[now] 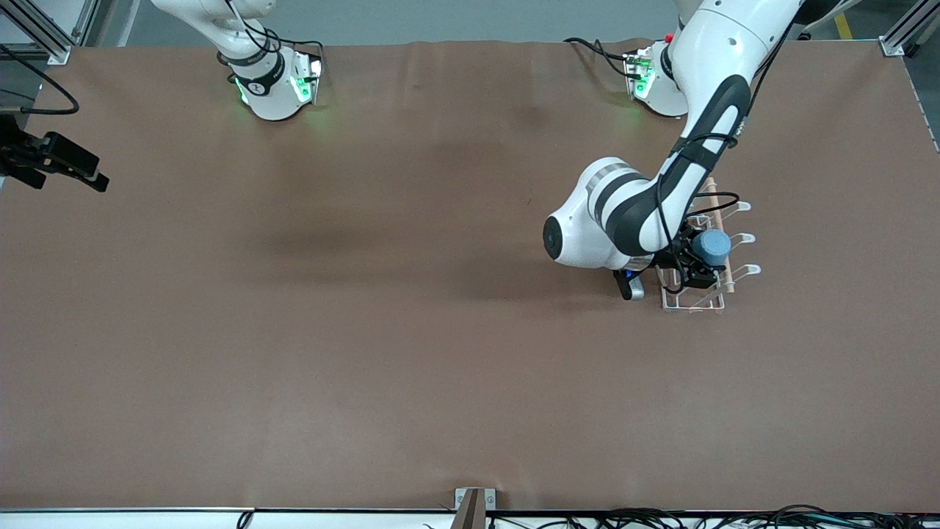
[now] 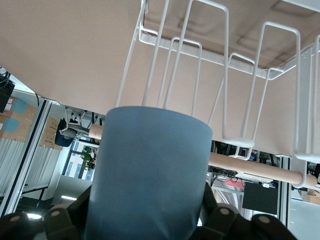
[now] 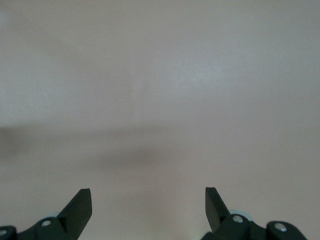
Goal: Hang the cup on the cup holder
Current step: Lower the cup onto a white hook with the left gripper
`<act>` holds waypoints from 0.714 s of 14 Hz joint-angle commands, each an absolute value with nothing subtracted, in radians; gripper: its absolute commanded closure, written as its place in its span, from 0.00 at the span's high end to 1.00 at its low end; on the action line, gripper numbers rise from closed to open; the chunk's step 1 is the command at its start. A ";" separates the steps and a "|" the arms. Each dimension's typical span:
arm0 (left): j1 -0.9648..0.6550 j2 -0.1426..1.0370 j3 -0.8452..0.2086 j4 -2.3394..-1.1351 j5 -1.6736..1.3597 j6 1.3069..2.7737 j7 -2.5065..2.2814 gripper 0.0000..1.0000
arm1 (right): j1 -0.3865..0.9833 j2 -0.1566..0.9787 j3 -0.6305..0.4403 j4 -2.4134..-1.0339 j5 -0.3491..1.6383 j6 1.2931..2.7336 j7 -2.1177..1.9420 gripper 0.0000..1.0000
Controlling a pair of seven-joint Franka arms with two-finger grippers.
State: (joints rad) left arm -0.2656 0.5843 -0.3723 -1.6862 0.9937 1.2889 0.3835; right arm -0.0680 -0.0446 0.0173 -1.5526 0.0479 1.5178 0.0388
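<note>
Left gripper (image 1: 698,258): over the cup holder (image 1: 703,297) toward the left arm's end of the table; fingers pinching the cup (image 1: 713,247), one on each side of its body. The left wrist view shows the gripper (image 2: 145,220) clamped low on the cup (image 2: 150,175), the tumbler's open end pointing away from the wrist.

Cup: light blue, plain, no handle, held in the air upside down above the rack, close to the wooden rod (image 1: 718,235). Whether it touches a prong or the rod cannot be told.

Cup holder: white wire rack standing on the table directly beneath the left gripper; rectangular wire base, loop-tipped prongs (image 1: 743,271) angling outward away from the gripper, toward the table's end. In the left wrist view its wire loops (image 2: 240,85) and wooden rod (image 2: 260,167) lie just past the cup's end.

Right gripper (image 1: 70,165): at the table's edge toward the right arm's end, well apart from cup and rack; arm waiting. The right wrist view shows the gripper (image 3: 148,205) with its fingers (image 3: 80,205) spread, nothing between them, bare brown table (image 3: 160,90) below.

Table (image 1: 367,330): brown cover.
</note>
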 commanded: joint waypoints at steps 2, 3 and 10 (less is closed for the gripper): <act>-0.255 0.598 -0.377 -1.694 0.996 1.302 0.338 0.27 | -0.046 -0.051 0.000 -1.548 0.028 1.522 0.000 1.00; -0.247 0.598 -0.377 -1.694 0.997 1.314 0.327 0.27 | -0.031 -0.048 -0.017 -1.546 0.028 1.523 -0.018 1.00; -0.235 0.601 -0.377 -1.703 1.000 1.356 0.285 1.00 | -0.005 -0.009 -0.064 -1.507 0.029 1.522 -0.018 1.00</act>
